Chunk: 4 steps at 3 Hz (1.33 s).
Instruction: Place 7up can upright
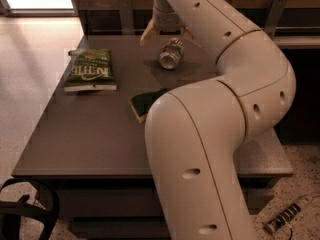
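The 7up can (171, 54) lies on its side near the far edge of the dark table (85, 134), with one silvery end facing the camera. My gripper (170, 35) hangs open just above and behind it. One pale fingertip (147, 34) is spread to the can's left and the other fingertip (192, 38) to its right. Neither touches the can. The arm's large white links fill the right half of the camera view and hide the table behind them.
A green snack bag (90, 70) lies flat on the left of the table. A green and yellow sponge (145, 103) sits mid-table, partly behind the arm. A railing runs behind the far edge. A small ribbed object (285, 218) lies on the floor at right.
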Motion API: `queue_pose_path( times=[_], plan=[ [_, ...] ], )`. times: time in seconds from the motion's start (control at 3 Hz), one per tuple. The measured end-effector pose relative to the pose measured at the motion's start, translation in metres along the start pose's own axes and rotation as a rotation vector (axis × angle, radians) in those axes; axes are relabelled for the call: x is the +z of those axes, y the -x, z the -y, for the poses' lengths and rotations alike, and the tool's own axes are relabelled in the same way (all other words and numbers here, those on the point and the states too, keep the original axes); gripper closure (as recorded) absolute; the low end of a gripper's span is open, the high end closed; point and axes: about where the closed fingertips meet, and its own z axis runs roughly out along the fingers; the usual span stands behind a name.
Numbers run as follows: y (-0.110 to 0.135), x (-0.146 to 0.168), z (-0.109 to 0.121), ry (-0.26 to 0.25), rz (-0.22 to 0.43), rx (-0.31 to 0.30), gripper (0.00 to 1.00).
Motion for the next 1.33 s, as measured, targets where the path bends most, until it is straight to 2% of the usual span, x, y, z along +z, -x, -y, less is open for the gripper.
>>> queue_pose_path(
  times=[1.33],
  plan=[
    [0.007,0.039,-0.001,-0.008,-0.063,0.009,0.0]
  ],
)
